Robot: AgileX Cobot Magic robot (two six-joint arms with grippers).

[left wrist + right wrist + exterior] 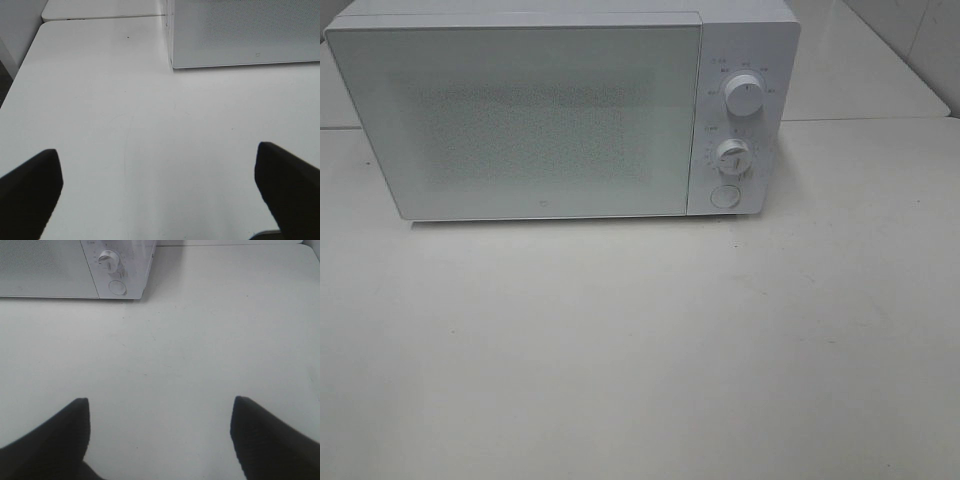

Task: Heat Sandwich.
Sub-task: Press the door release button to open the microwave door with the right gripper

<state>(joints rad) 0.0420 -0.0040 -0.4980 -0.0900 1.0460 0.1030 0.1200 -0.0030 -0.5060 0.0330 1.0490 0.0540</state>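
Both the left gripper (156, 151) and the right gripper (161, 401) hung open and empty above the counter (640, 350), the sandwich unseen in any view, so turning a knob (743, 95) on the shut microwave (520, 120) at upper frame might heat nothing.

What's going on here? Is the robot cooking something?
Not yet. A white microwave sits on the white table with its door shut. The robot's left hand and right hand hover over bare table in front of it, both open and holding nothing. Neither hand touches the microwave or its dials. No sandwich shows in any view.
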